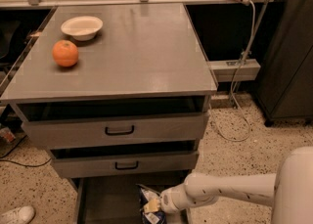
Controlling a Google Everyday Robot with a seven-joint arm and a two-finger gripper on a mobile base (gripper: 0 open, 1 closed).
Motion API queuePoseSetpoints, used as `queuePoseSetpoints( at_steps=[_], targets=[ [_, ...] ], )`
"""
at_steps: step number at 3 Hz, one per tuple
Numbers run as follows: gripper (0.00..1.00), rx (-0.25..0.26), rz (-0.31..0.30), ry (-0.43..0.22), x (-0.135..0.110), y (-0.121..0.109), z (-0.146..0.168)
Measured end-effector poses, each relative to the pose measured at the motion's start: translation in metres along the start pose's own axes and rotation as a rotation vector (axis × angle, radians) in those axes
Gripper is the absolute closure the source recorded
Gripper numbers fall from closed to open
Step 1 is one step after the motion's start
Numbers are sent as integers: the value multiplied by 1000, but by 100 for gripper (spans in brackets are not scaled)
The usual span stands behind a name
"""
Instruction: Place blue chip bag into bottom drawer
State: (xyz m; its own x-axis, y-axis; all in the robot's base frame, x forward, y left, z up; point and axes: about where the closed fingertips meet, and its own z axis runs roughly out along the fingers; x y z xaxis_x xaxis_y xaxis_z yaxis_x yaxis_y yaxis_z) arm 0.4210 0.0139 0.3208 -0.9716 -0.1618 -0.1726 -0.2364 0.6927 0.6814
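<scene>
The blue chip bag is a crumpled dark blue foil bag with silver and yellow patches, low in the camera view, over the right part of the bottom drawer, which is pulled out with its flat grey floor showing. My gripper is at the end of the white arm that reaches in from the right, right against the bag.
An orange fruit and a white bowl stand on the grey cabinet top. Two grey drawers with black handles sit above the open one. Cables hang at the right. A white shoe lies at the bottom left.
</scene>
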Motion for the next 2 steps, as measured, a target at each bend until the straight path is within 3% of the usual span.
queuePoseSetpoints(
  at_steps=[1,2],
  targets=[
    [100,-10,10,-4,3,-1,8],
    [100,-30,36,-43,-2,-10,46]
  ],
)
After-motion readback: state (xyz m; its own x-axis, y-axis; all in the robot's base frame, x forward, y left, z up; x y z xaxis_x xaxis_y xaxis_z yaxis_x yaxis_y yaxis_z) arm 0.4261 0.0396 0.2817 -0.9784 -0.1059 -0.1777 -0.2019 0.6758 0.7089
